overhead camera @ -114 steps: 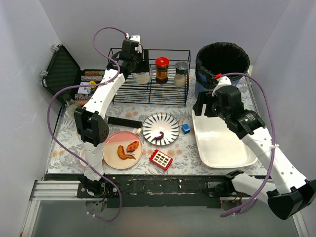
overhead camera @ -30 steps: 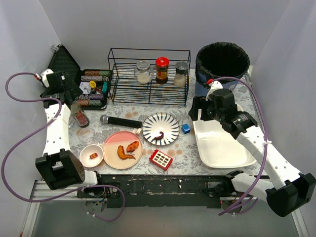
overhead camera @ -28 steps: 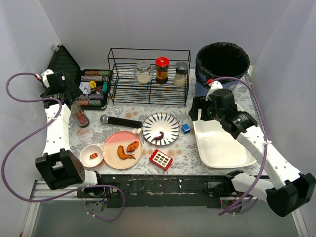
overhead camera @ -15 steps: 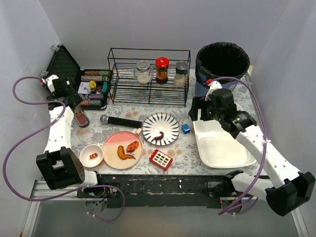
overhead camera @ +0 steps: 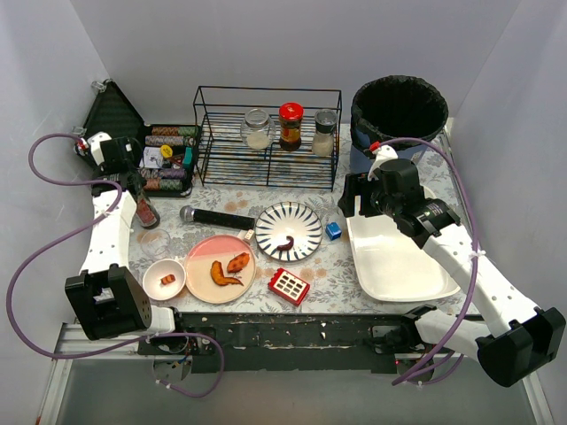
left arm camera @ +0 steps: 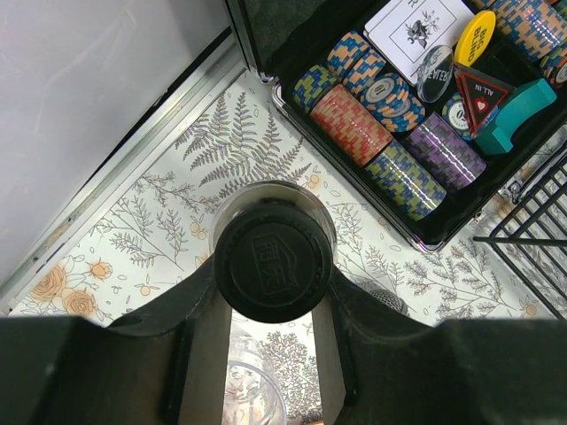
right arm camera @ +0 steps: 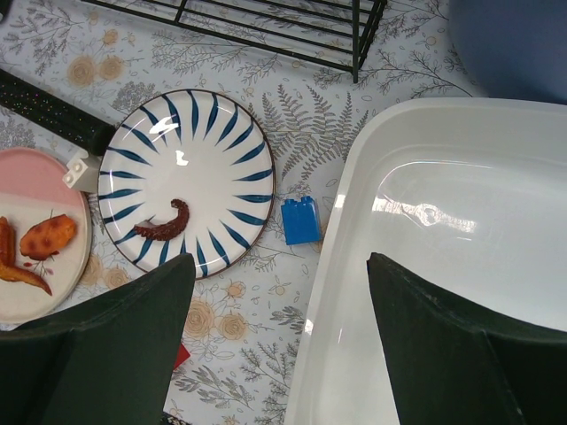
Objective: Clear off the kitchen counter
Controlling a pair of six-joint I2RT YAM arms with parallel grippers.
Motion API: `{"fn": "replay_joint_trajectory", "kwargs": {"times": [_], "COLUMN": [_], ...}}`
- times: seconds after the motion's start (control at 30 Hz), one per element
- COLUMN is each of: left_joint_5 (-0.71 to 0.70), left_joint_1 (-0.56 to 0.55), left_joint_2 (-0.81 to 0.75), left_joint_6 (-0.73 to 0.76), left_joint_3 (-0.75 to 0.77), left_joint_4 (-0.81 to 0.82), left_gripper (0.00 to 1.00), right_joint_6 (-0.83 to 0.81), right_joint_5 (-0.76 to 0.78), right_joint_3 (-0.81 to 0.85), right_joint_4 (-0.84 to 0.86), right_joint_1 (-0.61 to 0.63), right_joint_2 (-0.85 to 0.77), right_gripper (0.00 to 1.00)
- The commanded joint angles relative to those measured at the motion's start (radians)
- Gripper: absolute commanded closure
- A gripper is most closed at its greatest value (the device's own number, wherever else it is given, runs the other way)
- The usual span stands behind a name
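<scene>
The kitchen counter has a fern-patterned top. On it lie a blue-striped plate with a brown scrap, a pink plate with food, a small white bowl, a red block, a blue brick, a black microphone and a clear glass. My left gripper is shut on a black-lidded spice jar near the counter's left edge. My right gripper is open and empty, over the left rim of the white tub, beside the blue brick.
A black wire rack at the back holds three jars. An open case of poker chips lies at the back left. A blue bin with a black liner stands at the back right. The white tub fills the right side.
My left arm left the rack, swung to the counter's left edge and closed on the spice jar; in the last second its wrist shifted slightly right. The right arm has barely moved.
</scene>
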Motion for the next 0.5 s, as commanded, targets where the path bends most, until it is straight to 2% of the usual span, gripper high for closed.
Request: {"fn": "replay_joint_trajectory", "kwargs": {"times": [0.0, 0.47], "left_joint_5": [-0.031, 0.233], "left_joint_1": [-0.006, -0.007], "left_joint_2": [-0.045, -0.002], "left_joint_6": [0.011, 0.029], "left_joint_3": [0.044, 0.367], "left_joint_4": [0.045, -0.136], "left_gripper": [1.00, 1.00], "right_joint_6": [-0.012, -0.011], "right_joint_5": [0.001, -0.009], "right_joint_3": [0.022, 0.016], "right_joint_4": [0.027, 0.038], "right_joint_1": [-0.001, -0.001], "right_joint_2": [-0.011, 0.001], "right_gripper": [0.13, 0.13]}}
